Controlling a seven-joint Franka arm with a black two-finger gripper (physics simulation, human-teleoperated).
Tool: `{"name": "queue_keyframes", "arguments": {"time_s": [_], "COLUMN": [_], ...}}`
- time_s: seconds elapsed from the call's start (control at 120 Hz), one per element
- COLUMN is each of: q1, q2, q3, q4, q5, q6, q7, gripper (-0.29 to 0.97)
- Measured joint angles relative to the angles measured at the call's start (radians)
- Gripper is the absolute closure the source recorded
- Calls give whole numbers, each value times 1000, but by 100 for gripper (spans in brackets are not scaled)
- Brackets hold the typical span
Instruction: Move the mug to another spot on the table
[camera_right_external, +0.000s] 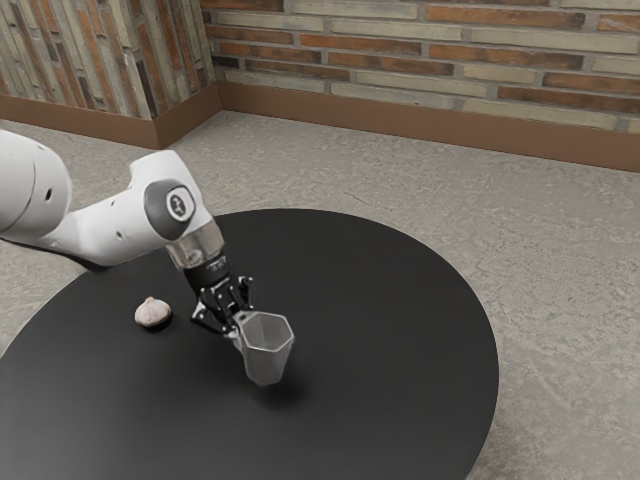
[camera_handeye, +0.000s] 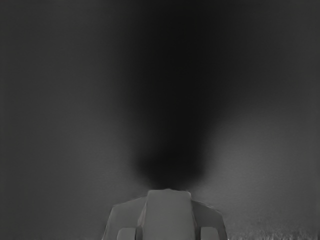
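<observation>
Counting gives one mug (camera_right_external: 268, 350), one small pale bulb that looks like garlic (camera_right_external: 152, 312), one round black table (camera_right_external: 400, 330), one white arm (camera_right_external: 110, 225) and one black gripper (camera_right_external: 228, 318).

Seen from the exterior view, the mug sits close to the middle of the table, at about 4 o'clock from the gripper and touching it. The fingers are clenched on the mug's near side, where a small handle-like part juts out toward 10 o'clock. The arm comes in from the exterior view's left and bends down to that spot. The bulb lies on the table at roughly 9 o'clock from the gripper, near it but apart from both the gripper and the mug.

The mug is grey and faceted, wide at the rim and narrowing to the base. Its long axis runs from 12 to 6 o'clock in the exterior view, nearly upright, with the open mouth facing 12 o'clock. A dark shadow spreads on the table under and just past its base, toward 5 o'clock. I cannot tell whether the base rests on the table or hangs just above it.

From the wrist view, the mug (camera_handeye: 167, 215) shows as a grey angular shape right under the hand, with its shadow falling on the dark table (camera_handeye: 60, 100) beyond it.
</observation>
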Motion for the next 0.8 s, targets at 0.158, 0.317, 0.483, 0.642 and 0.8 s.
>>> {"name": "queue_keyframes", "arguments": {"time_s": [0.158,0.317,0.483,0.642,0.8], "q1": [14,36,59,67,70], "q2": [-10,23,85,88,97], "q3": [57,112,133,181,200], "q4": [23,46,103,74,35], "q5": [52,69,22,-94,-172], "q6": [-2,15,21,-62,-116], "q7": [7,44,98,227,376], "gripper": [73,74,75,75,75]}}
